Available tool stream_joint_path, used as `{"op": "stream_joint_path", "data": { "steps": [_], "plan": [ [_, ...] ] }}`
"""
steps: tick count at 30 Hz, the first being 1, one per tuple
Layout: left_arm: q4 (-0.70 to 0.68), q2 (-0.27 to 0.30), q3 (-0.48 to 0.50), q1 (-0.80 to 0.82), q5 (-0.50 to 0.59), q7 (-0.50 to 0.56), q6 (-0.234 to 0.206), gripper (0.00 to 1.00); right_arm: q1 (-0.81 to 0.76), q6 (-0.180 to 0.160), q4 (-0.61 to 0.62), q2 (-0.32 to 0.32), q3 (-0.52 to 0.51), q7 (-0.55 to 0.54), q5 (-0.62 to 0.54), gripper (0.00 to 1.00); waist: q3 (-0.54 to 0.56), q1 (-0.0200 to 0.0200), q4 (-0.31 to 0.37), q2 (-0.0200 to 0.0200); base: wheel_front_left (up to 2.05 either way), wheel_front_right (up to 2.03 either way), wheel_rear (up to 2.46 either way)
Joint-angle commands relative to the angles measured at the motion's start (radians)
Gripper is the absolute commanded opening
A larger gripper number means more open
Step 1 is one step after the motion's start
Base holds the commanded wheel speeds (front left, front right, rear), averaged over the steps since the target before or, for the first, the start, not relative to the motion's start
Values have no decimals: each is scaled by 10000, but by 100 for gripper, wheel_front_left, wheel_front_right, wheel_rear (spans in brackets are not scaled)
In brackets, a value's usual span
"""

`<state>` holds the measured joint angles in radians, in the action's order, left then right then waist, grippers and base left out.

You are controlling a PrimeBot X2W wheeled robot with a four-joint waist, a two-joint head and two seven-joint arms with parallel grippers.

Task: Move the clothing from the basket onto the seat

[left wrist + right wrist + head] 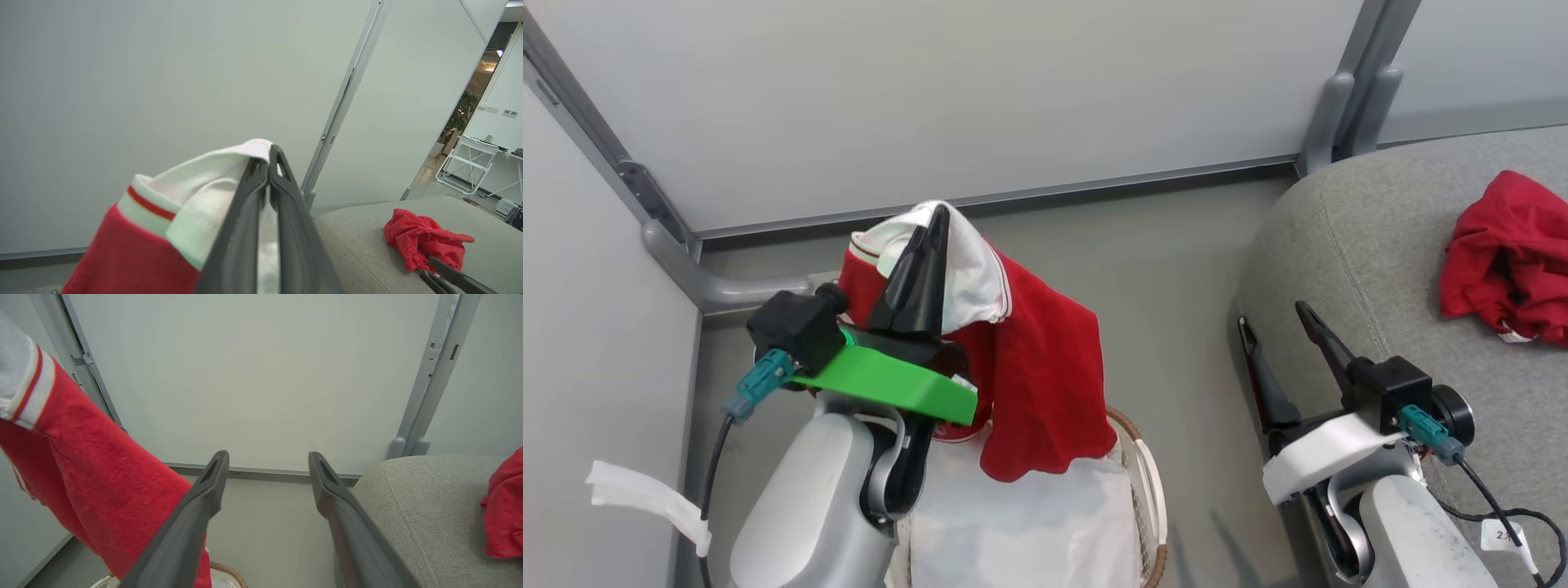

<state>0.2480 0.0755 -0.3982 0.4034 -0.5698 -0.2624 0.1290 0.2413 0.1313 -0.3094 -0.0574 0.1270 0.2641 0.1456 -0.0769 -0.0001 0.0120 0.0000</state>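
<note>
My left gripper (pixel 938 214) is shut on the white shoulder panel of a red clothing piece (pixel 1037 376), which hangs lifted above the basket (pixel 1152 482). In the left wrist view the closed fingers (pixel 265 163) pinch that white and red cloth (pixel 143 241). A second crumpled red garment (pixel 1507 257) lies on the grey seat (pixel 1347 237) at the right, also seen as a red heap (pixel 421 239) on the seat (pixel 355 241). My right gripper (pixel 1274 314) stands open and empty beside the seat's left edge, its spread fingers (pixel 212 477) apart from the hanging garment (pixel 94 469).
Pale partition walls (pixel 947 98) with grey metal posts (pixel 1347 90) close the back and left. The grey floor (pixel 1176 269) lies between basket and seat. The basket's white liner (pixel 1029 523) shows under the hanging garment. A white folding chair (pixel 466 163) stands beyond the partition.
</note>
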Motion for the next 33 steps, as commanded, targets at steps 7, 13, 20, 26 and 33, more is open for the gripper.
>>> {"op": "stream_joint_path", "data": {
  "steps": [7,13,20,26,33],
  "plan": [
    [-449,-81,-4,444,182,-22,22,0,-377,-12,-278,-169,591,4,35,100,197,1,-249,0,0,0,0],
    [-622,-128,-256,445,163,-20,22,0,32,-11,-299,-464,2052,4,257,100,148,1,-524,0,0,0,0],
    [-561,-170,-507,417,72,-21,22,0,1409,-11,94,-697,4339,4,911,100,31,1,-805,0,0,0,0],
    [-440,-210,-746,533,182,-22,22,0,2465,-12,-41,-510,5096,4,748,100,-61,1,-977,0,0,0,0],
    [-388,-235,-1155,696,34,-22,23,0,2936,-12,-1336,-90,4841,2,16,100,-106,1,-1202,0,0,0,0]
  ]
}}
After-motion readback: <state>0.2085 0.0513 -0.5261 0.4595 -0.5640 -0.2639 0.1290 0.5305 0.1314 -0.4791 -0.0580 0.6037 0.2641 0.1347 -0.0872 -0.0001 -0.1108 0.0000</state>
